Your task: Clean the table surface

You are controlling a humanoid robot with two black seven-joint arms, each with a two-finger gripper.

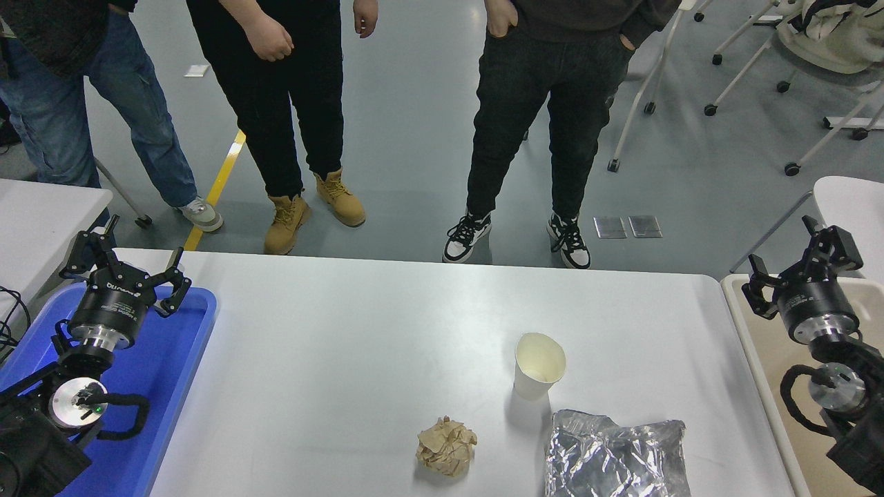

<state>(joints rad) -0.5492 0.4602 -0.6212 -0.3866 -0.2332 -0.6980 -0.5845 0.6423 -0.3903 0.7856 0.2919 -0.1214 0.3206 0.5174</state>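
Right gripper hangs past the right edge of the table surface, above a beige tray, its fingers spread wide with nothing between them. Left gripper is parked at the lower left over the blue tray, its fingers likewise spread wide and holding nothing.

Table surface: white, glossy, spans most of the lower half of the view, between the blue tray on the left and the beige tray on the right. Three items rest on it, all toward the near right portion and well apart from both grippers.

Crumpled silver foil bag lies at the near edge, the largest of the three. White paper cup stands upright just beyond the bag's left corner, mouth open; whether it holds anything cannot be determined. Crumpled ball of brown paper lies to the left of the bag, apart from both bag and cup.

Three persons stand on the grey floor beyond the far edge. A smaller white tabletop shows partly at the left.
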